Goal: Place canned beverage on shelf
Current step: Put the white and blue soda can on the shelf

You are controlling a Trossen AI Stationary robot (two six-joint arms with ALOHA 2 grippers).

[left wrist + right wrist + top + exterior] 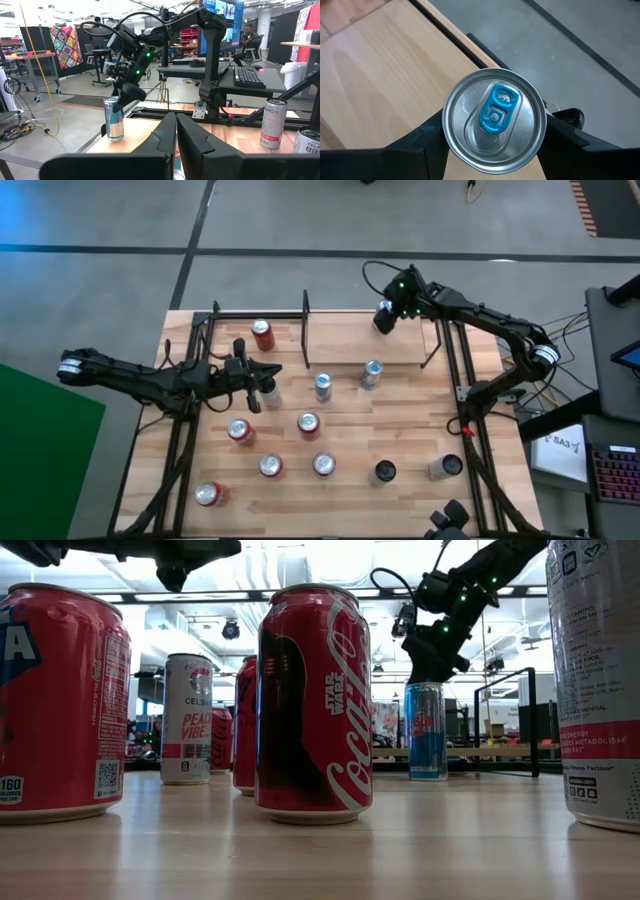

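The right gripper has a round silver can (blue pull-tab) between its part-open dark jaws, upright on the smooth light-wood shelf, while the left gripper hangs clenched above the plank table.

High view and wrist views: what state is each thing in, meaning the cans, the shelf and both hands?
blue can, upright on the shelf, top unopened, not yet gripped
shelf, carrying the blue can near its edge
right hand, part open around the blue can
left hand, shut, empty, above the table
other cans, upright on the tabletop
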